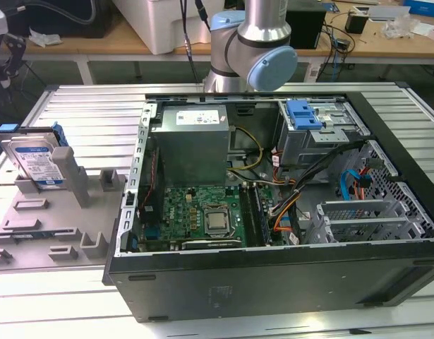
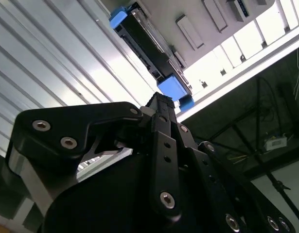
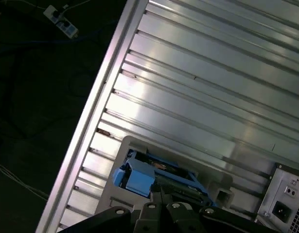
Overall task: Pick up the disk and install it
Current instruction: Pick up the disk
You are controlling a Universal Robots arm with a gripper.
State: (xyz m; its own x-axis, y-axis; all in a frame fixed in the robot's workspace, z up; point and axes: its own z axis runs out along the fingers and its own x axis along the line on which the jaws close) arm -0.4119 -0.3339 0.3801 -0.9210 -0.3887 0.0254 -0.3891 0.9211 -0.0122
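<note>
- Fingertips point(image 3: 155, 195) are seen closed against each other in the first wrist view, with nothing clamped between them
- The gripper point(image 2: 160, 103) is held in the air above a ribbed metal table point(image 1: 89, 106), apart from the disk point(image 1: 34, 159)
- At the exterior view's left the disk is stood on edge in a grey holder point(image 1: 68, 212), leaning back a little, with its white-and-blue label turned to the camera and its blue bracket framing it
- In both wrist views the disk is shown edge-on beyond the gripper's tip, seated in the holder and untouched
- The arm point(image 1: 252, 42) is seen at the upper middle of the exterior view, behind an open computer case point(image 1: 273, 282)
- The case is laid on its side on the table, just beside the holder, across the exterior view's middle and right
- Inside the case a motherboard point(image 1: 202, 212), a power supply point(image 1: 192, 141) and a drive cage point(image 1: 312, 131) with a blue tab are exposed
- The disk is kept well apart from the drive cage and is not yet installed
</note>
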